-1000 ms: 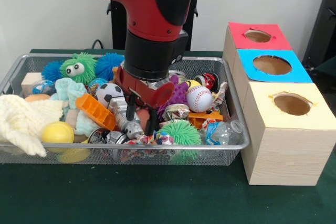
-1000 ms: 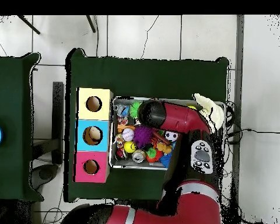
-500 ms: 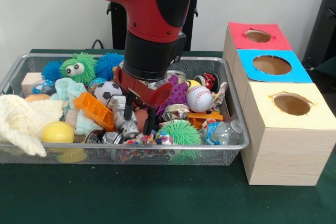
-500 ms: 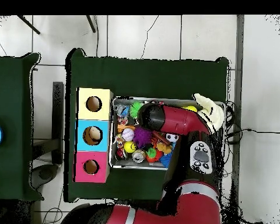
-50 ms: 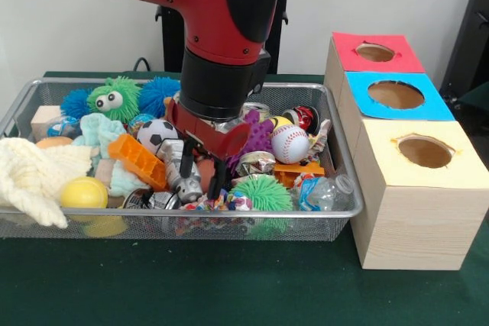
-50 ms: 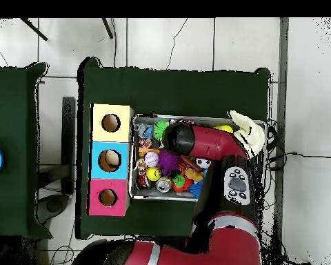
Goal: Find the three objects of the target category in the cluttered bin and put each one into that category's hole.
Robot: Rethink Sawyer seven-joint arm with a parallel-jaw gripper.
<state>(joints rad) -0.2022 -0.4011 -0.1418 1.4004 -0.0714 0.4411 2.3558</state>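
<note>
My end effector has barely moved in the bin, fingers parted around clutter by the orange block, nothing secured yet.

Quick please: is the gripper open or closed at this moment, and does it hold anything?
Gripper: open, fingers spread down in the bin's clutter; whether they grip anything cannot be told.

I see a plain pale wall behind, white tiled floor, and a second green table alongside.
</note>
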